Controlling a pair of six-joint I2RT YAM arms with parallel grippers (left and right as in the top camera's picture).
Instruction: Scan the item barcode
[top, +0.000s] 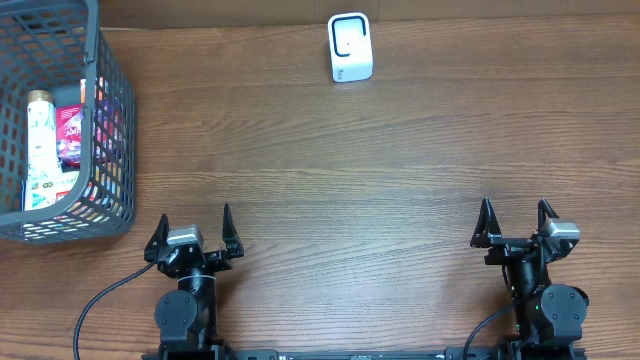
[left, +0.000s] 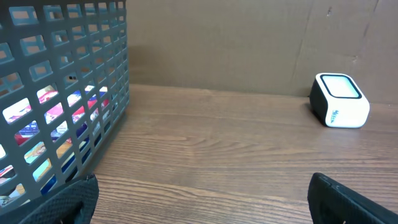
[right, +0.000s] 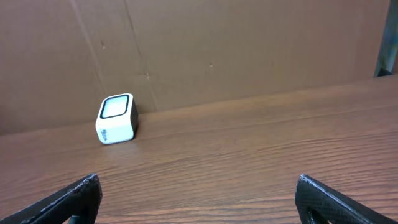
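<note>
A white barcode scanner (top: 350, 48) with a dark window stands at the far middle of the wooden table; the left wrist view has the scanner (left: 340, 101) at right, the right wrist view has the scanner (right: 117, 119) at left. A grey mesh basket (top: 108, 140) at the far left holds several packaged items (top: 55, 140); through its wall the items (left: 56, 118) show as coloured patches. My left gripper (top: 194, 230) and right gripper (top: 515, 222) rest open at the near edge, nothing between the fingers. Both are far from the scanner.
A brown cardboard wall (right: 205, 50) backs the table. The basket's side (left: 62, 93) stands close to my left gripper's left finger.
</note>
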